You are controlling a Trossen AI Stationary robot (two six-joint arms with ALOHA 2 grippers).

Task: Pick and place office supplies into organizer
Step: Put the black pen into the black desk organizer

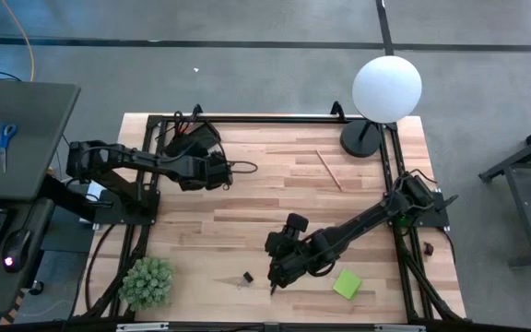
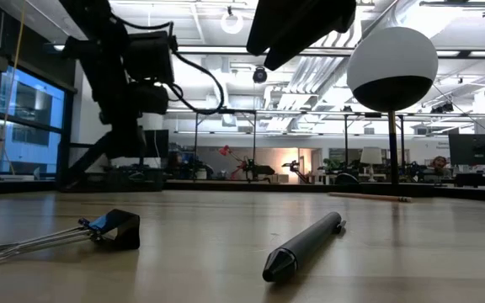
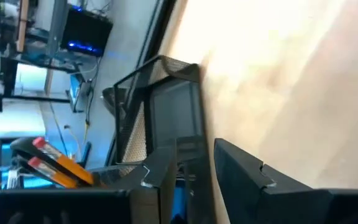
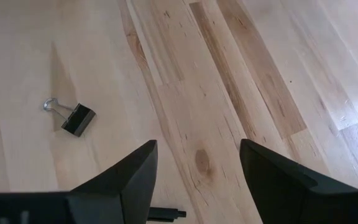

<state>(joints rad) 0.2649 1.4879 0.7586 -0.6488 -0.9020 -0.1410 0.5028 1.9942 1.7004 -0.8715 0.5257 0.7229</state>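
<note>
Right gripper (image 1: 273,281): well above the near middle of the worktop (image 1: 247,207), jaws about half open and holding nothing, the black pen (image 2: 303,245) lying under them.
Left gripper (image 1: 221,171): at the far left, at the mesh organizer (image 3: 166,106); the jaws stand part closed, and whether they pinch the mesh wall I cannot tell.
Organizer: far left of the worktop, mostly hidden under the left arm from above; orange pencils (image 3: 55,165) show beside it in the left wrist view.
Binder clip (image 2: 112,229): loose on the wood just left of the pen, wire handles splayed flat.
Sticky-note pad (image 1: 347,283): near right, just beside the right arm.
Wooden pencil (image 1: 329,170): far right of centre, lying alone near the lamp base (image 1: 361,138).
Risk, pen: likely to roll off along the wood if one finger touches first; a grip near the tip could let it swing and drop.
Risk, clip: close enough that a wide closing could nudge it.
Risk, carry: the route to the organizer ends under the left arm, so the two arms could meet there.
Edges: the pen and clip lie near the front edge; a pushed item could go over.
Open room: the middle of the worktop is bare wood; the potted plant (image 1: 146,281) crowds the near left corner.
</note>
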